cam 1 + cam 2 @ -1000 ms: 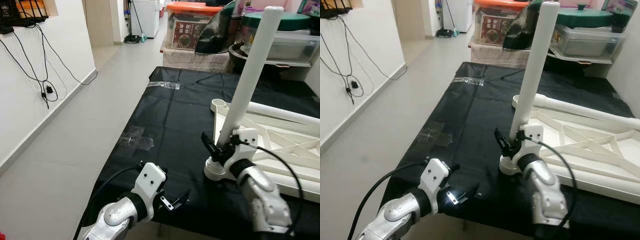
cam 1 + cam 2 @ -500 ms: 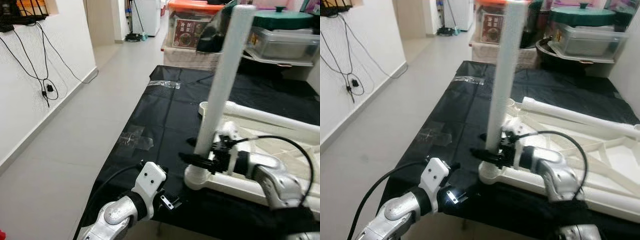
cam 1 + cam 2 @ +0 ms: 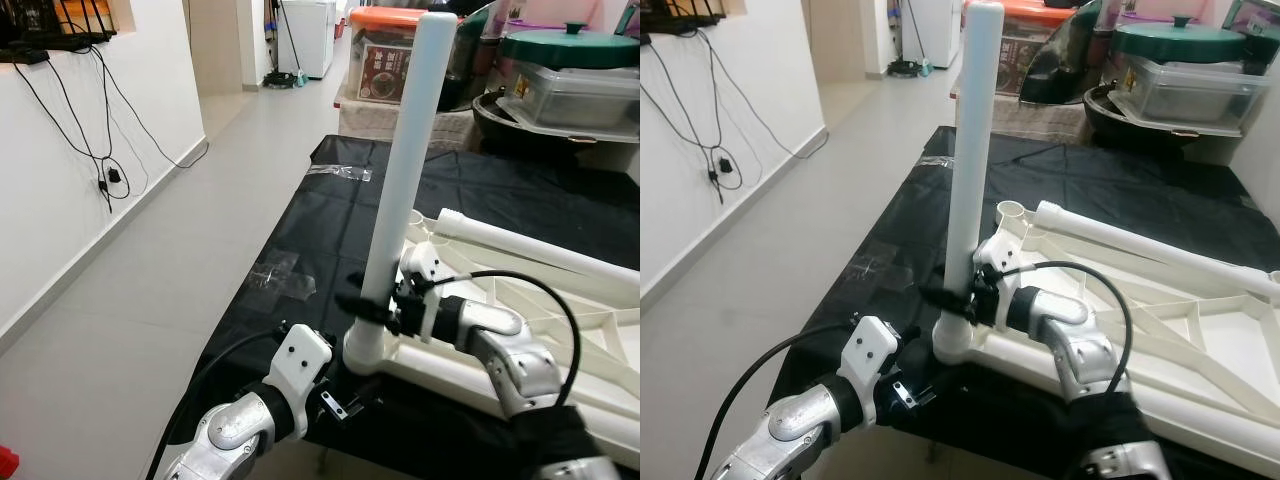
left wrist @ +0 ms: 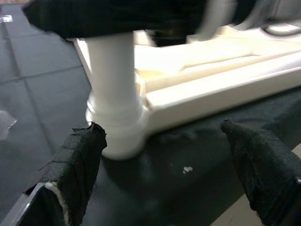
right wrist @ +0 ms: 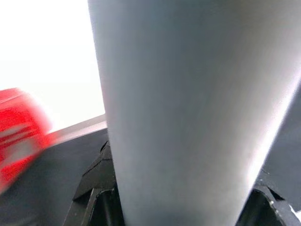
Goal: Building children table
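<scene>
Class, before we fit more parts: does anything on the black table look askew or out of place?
Yes. The white leg in the corner socket of the upside-down table frame leans slightly instead of standing straight. The right gripper clamps it low down; the left gripper waits open beside the socket.

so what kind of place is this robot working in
Most likely a lived-in home, perhaps a hallway or storage corner: a tiled floor, stacked storage bins with a green-lidded pot, and a fridge down the corridor.

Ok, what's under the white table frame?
A black cloth lies under the upturned white table frame, spreading beyond it. The surface beneath the cloth is covered.
</scene>
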`<state>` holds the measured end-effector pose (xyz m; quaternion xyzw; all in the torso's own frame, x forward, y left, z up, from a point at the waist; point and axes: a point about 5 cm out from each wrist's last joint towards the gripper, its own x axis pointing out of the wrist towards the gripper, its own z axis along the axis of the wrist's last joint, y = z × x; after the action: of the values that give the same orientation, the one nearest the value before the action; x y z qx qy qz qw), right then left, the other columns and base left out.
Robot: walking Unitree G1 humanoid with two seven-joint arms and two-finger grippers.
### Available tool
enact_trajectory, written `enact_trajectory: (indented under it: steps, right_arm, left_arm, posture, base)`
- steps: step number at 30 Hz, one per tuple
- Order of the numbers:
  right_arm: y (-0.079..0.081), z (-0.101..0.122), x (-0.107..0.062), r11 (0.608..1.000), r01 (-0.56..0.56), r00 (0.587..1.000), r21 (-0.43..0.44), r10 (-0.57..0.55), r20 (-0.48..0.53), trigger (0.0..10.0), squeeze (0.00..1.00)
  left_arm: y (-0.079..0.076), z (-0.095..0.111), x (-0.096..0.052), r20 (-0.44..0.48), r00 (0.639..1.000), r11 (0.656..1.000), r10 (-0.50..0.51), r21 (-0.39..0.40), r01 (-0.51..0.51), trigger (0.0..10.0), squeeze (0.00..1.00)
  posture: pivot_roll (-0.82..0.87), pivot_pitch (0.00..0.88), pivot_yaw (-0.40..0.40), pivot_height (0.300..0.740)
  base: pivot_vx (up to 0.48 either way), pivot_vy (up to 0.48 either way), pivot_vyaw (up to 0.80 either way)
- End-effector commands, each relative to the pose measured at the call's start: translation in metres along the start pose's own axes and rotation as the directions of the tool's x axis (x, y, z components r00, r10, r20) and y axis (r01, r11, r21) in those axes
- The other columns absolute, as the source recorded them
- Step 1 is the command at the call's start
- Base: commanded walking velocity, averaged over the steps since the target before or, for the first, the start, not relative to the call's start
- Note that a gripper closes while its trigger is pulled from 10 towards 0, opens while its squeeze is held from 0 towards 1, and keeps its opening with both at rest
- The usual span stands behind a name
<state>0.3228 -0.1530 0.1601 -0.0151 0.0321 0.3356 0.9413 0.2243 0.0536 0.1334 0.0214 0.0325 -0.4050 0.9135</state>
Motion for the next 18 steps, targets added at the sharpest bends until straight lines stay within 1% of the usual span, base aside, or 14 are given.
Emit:
enact_trajectory:
  steps: [1, 4, 5, 8, 9, 11, 12, 14, 15, 16, 17, 18]
  right_arm:
    - [-0.022, -0.004, -0.013, 0.965, 0.263, 0.965, 0.005, -0.263, -0.017, 0.0, 0.00]
    - [-0.022, -0.004, -0.013, 0.965, 0.263, 0.965, 0.005, -0.263, -0.017, 0.0, 0.00]
    - [-0.026, -0.006, -0.025, 0.837, 0.547, 0.837, 0.031, -0.547, -0.003, 0.0, 0.00]
    - [-0.026, -0.006, -0.025, 0.837, 0.547, 0.837, 0.031, -0.547, -0.003, 0.0, 0.00]
    - [-0.021, -0.009, -0.037, 0.684, 0.727, 0.686, 0.058, -0.728, -0.005, 0.0, 0.00]
    - [-0.021, -0.009, -0.037, 0.684, 0.727, 0.686, 0.058, -0.728, -0.005, 0.0, 0.00]
    - [-0.008, -0.015, -0.044, 0.532, 0.840, 0.538, 0.109, -0.843, -0.029, 0.0, 0.00]
    - [-0.008, -0.015, -0.044, 0.532, 0.840, 0.538, 0.109, -0.843, -0.029, 0.0, 0.00]
    - [0.005, -0.019, -0.045, 0.439, 0.885, 0.452, 0.155, -0.890, -0.059, 0.0, 0.00]
    - [0.014, -0.019, -0.041, 0.415, 0.893, 0.431, 0.175, -0.900, -0.063, 3.8, 0.00]
    - [0.014, -0.019, -0.041, 0.415, 0.893, 0.431, 0.175, -0.900, -0.063, 3.8, 0.00]
    - [0.019, -0.019, -0.036, 0.423, 0.884, 0.442, 0.199, -0.895, -0.061, 10.0, 0.00]
  left_arm:
    - [0.000, -0.005, -0.002, -0.021, 1.000, 1.000, 0.000, 0.007, 0.000, 10.0, 0.00]
    - [0.000, -0.005, -0.002, -0.021, 1.000, 1.000, 0.000, 0.007, 0.000, 10.0, 0.00]
    - [0.000, -0.005, -0.002, -0.021, 1.000, 1.000, -0.001, 0.006, 0.001, 10.0, 0.00]
    - [0.000, -0.005, -0.002, -0.021, 1.000, 1.000, -0.001, 0.006, 0.001, 10.0, 0.00]
    - [0.000, -0.005, -0.002, -0.021, 1.000, 1.000, -0.001, 0.006, 0.001, 10.0, 0.00]
    - [0.000, -0.005, -0.002, -0.021, 1.000, 1.000, -0.001, 0.006, 0.001, 10.0, 0.00]
    - [0.000, -0.005, -0.002, -0.021, 1.000, 1.000, 0.000, 0.006, 0.000, 10.0, 0.00]
    - [0.000, -0.005, -0.002, -0.021, 1.000, 1.000, 0.000, 0.006, 0.000, 10.0, 0.00]
    - [0.000, -0.005, -0.002, -0.021, 1.000, 1.000, 0.000, 0.007, 0.000, 10.0, 0.00]
    - [0.000, -0.005, -0.002, -0.021, 1.000, 1.000, 0.001, 0.008, -0.001, 10.0, 0.00]
    - [0.000, -0.005, -0.002, -0.021, 1.000, 1.000, 0.001, 0.008, -0.001, 10.0, 0.00]
    - [0.000, -0.006, -0.003, -0.021, 1.000, 1.000, 0.002, 0.007, -0.002, 10.0, 0.00]
  posture:
    - [0.15, 0.000, -0.067, 0.740]
    - [0.15, 0.000, -0.067, 0.740]
    - [0.14, 0.000, -0.061, 0.740]
    - [0.14, 0.000, -0.061, 0.740]
    - [0.14, 0.000, -0.061, 0.740]
    - [0.14, 0.000, -0.061, 0.740]
    - [0.15, 0.000, -0.065, 0.740]
    - [0.15, 0.000, -0.065, 0.740]
    - [0.15, 0.000, -0.070, 0.740]
    - [0.15, 0.000, -0.069, 0.740]
    - [0.15, 0.000, -0.069, 0.740]
    - [0.15, 0.000, -0.071, 0.740]
  base:
    - [0.000, 0.000, 0.00]
    - [0.000, 0.000, 0.00]
    - [0.000, 0.000, 0.00]
    - [0.000, 0.000, 0.00]
    - [0.000, 0.000, 0.00]
    - [0.000, 0.000, 0.00]
    - [0.000, 0.000, 0.00]
    - [0.000, 0.000, 0.00]
    - [0.000, 0.000, 0.00]
    - [0.000, 0.000, 0.00]
    - [0.000, 0.000, 0.00]
    - [0.000, 0.000, 0.00]
